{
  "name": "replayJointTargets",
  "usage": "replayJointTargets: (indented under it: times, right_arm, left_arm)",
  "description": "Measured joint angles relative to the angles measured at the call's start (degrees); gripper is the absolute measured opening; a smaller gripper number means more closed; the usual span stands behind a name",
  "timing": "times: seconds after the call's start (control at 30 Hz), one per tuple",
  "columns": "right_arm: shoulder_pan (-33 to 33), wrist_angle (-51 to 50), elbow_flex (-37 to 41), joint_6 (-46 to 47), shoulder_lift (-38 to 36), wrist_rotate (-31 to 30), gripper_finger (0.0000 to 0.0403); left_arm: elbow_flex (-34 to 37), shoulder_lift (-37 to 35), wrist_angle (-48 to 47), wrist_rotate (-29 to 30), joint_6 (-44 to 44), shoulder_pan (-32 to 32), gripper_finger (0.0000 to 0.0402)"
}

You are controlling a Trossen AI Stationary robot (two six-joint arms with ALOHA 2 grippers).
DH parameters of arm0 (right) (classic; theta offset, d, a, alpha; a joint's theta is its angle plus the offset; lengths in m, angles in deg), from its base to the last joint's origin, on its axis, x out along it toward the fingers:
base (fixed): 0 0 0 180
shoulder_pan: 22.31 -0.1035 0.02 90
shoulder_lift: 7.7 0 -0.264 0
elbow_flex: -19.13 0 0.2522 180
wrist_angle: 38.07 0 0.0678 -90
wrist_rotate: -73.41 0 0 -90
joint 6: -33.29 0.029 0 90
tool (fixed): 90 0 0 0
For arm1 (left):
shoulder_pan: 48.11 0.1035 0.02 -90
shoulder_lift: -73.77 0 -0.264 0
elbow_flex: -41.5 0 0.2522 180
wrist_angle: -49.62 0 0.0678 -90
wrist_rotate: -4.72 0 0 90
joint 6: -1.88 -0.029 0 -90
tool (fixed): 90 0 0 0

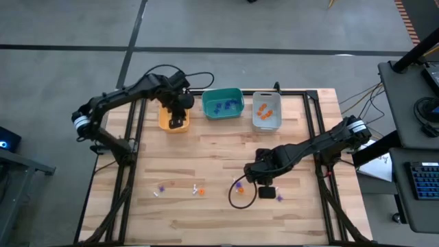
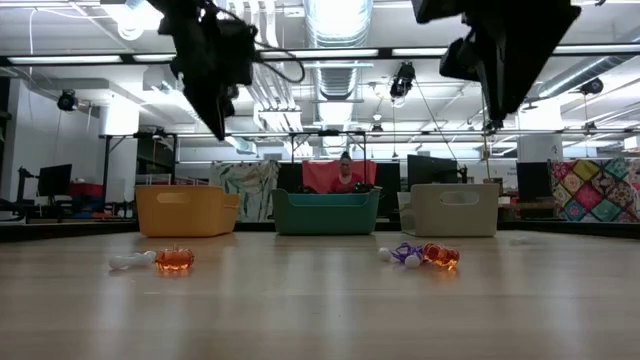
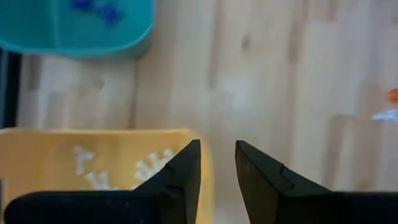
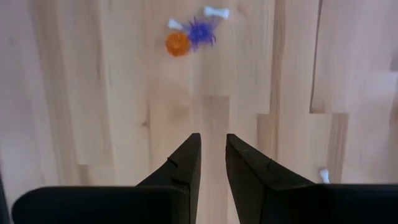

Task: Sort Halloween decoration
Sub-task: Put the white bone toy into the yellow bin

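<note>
A: Largest first, with the teal bin (image 1: 223, 103) as marker?
B: It sits on the wooden table (image 1: 226, 206), yellow bin (image 1: 173, 118) and grey bin (image 1: 267, 111) flanking it.
A: The arms?
B: The left gripper (image 3: 217, 163) hangs over the yellow bin's edge, jaws slightly apart, empty. The right gripper (image 4: 212, 157) is well in front of the grey bin, jaws narrowly parted, empty.
A: The trinkets?
B: An orange pumpkin (image 4: 177, 43), purple spider (image 4: 200, 31) and white bone (image 4: 216, 11) lie there together.
</note>
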Motion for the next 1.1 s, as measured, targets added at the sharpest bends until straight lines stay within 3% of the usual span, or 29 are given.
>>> replayJointTargets:
  times: [0.2, 0.47, 0.73, 0.97, 1.1]
  right_arm:
    - [0.13, 0.00, 3.18, -1.71, -0.11, -0.03, 0.0063]
    - [1.15, -0.24, 4.87, -7.92, -0.44, -0.08, 0.0063]
    - [5.66, -0.84, 5.82, -10.68, -1.49, -0.09, 0.0063]
    - [9.91, -1.07, 9.74, -15.48, -1.57, -0.21, 0.0063]
    - [11.42, -1.11, 13.89, -16.18, -1.57, -6.27, 0.0063]
  left_arm:
    - [4.43, -6.31, 2.94, -1.39, 9.22, -6.70, 0.0079]
    - [16.41, -16.74, 13.38, -0.78, 24.69, -19.48, 0.0079]
    - [25.15, -24.82, 25.34, 9.51, 38.41, -34.02, 0.0079]
    - [30.23, -26.29, 35.08, 16.03, 45.15, -44.16, 0.0079]
    - [32.52, -26.05, 40.68, 17.72, 47.12, -47.77, 0.0079]
